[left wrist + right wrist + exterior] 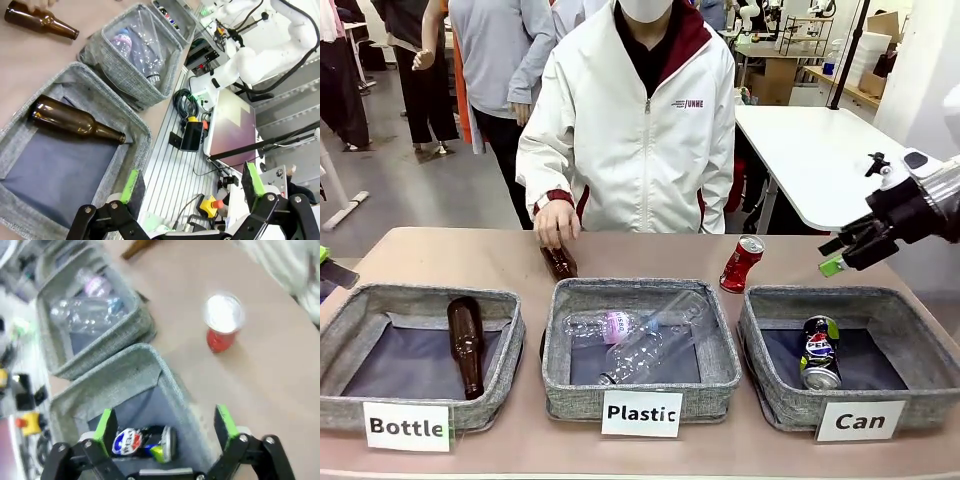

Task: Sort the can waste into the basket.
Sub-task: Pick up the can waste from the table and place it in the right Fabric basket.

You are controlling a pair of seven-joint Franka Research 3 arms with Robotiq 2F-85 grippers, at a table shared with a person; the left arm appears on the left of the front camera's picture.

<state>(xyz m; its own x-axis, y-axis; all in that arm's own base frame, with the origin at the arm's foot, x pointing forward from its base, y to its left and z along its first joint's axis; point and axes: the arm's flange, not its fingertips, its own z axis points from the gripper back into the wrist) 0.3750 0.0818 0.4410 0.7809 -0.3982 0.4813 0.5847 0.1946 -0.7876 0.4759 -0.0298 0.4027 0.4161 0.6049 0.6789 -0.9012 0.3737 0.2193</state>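
The red drink can [742, 263] is found standing near upright on the worktop [470, 260] just ahead of the nearer right hand [835, 255], held wide and empty.

I read three white cards: the "Can" card [860, 421] on the basket [775, 395] nearest my right jaws, the "Plastic" card [642, 413] next, the "Bottle" card [407, 426] farthest away.

The dark blue can [819, 352] lies inside the basket [790, 405] carded "Can", at the desk's [450, 262] right. The red can [741, 263] stands leaning just behind that basket. The right gripper [832, 256] hovers near it, jaws apart and empty. A person's hand [557, 222] rests on a brown bottle [560, 263].
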